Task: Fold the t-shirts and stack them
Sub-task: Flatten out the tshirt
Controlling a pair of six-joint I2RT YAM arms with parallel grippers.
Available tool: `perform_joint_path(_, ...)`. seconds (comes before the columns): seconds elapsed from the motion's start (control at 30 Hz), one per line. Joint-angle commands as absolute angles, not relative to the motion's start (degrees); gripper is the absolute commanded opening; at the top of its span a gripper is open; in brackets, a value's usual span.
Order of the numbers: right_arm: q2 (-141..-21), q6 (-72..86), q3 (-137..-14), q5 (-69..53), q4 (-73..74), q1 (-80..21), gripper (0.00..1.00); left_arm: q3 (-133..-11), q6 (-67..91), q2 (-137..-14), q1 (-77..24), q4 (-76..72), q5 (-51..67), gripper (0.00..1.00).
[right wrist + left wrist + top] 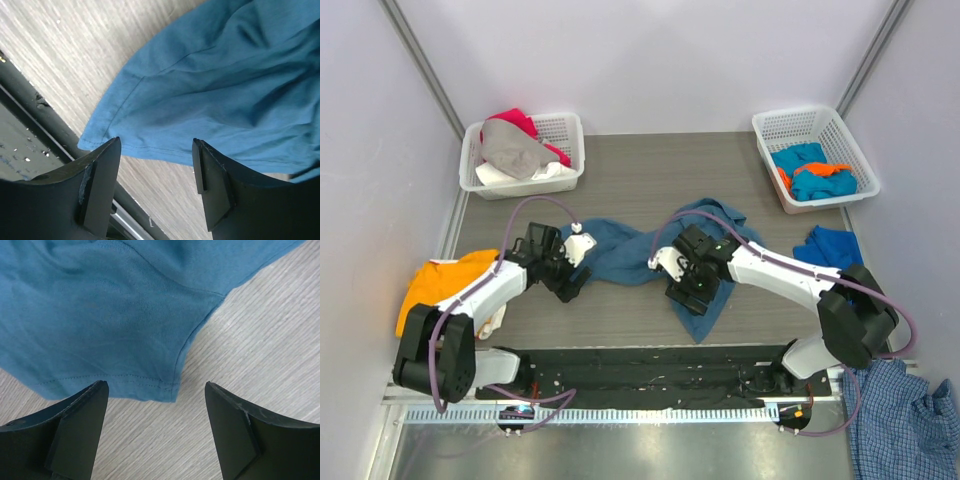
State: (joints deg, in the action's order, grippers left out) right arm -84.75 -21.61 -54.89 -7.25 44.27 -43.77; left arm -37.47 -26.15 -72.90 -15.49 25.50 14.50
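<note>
Colour rundown from us: the big soft dark teal-blue t-shirt (620, 255) is plain, with hem stitching in the same teal, and it's on a grey wood-grain tabletop (650, 170). The crumpled bright orange tee (445, 280) is plain too. The left white mesh plastic basket (570, 130) holds red cloth (520, 120) and grey cloth (510, 150). The right white mesh basket (820, 125) holds turquoise fabric (798, 155) and orange fabric (835, 170). We also see a royal-blue bunched garment (832, 245) and a blue-and-white checked shirt (900, 415).
</note>
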Motion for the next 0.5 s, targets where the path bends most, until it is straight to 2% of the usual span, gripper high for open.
perform_joint_path(0.0, -82.1, -20.2, -53.7, -9.9, 43.7, -44.8, 0.66, -37.1, -25.7, -74.0, -15.8, 21.5, 13.8, 0.82)
perform_joint_path(0.47, -84.4, -22.5, -52.5, -12.0, 45.3, -52.5, 0.66, -38.5, -22.6, -76.5, -17.8, 21.4, 10.4, 0.82)
